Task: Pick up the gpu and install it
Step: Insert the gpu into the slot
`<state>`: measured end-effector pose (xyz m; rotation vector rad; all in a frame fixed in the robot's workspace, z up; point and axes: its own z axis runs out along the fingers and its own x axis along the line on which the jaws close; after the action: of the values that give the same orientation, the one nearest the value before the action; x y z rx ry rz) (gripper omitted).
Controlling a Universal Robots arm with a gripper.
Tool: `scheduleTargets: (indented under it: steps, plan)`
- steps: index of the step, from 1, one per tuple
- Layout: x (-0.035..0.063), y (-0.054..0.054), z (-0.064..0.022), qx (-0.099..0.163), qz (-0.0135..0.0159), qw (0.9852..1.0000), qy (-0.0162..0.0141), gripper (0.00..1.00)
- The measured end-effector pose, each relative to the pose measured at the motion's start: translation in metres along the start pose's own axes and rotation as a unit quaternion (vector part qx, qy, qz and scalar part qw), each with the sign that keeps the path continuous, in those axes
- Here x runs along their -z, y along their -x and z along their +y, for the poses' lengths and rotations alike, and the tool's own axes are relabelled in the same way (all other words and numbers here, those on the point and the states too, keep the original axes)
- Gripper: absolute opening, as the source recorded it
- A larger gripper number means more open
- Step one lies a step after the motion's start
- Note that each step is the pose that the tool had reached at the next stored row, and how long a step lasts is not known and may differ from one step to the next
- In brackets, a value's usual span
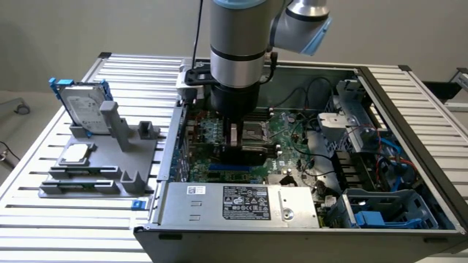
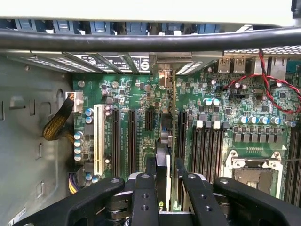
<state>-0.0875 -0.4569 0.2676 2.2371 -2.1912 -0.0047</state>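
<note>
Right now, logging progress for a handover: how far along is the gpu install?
Pickup looks done: the gripper grips the gpu edge-on inside the open case. In hand: it stands over the motherboard slots. Left: seating; whether it is in a slot I cannot tell.

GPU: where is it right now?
In the wrist view the gpu stands edge-on in the gripper, over the expansion slots of the motherboard.

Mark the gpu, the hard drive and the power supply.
gpu (image 2: 163, 134): wrist view, on the edge facing the camera.
hard drive (image 1: 82, 108): exterior view, on its silver labelled face.
power supply (image 1: 245, 201): exterior view, on its black label.
</note>
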Motion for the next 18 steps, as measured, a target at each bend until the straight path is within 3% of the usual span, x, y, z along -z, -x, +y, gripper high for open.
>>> scheduleTargets:
  steps: [5,18]
  plan:
    - [-0.0004,-0.0009,0.0,0.0,-0.0003,1.0,0.0042,0.26]
    - [-0.0009,-0.0032,0.0001,-0.001,-0.0005,1.0,0.0043,0.26]
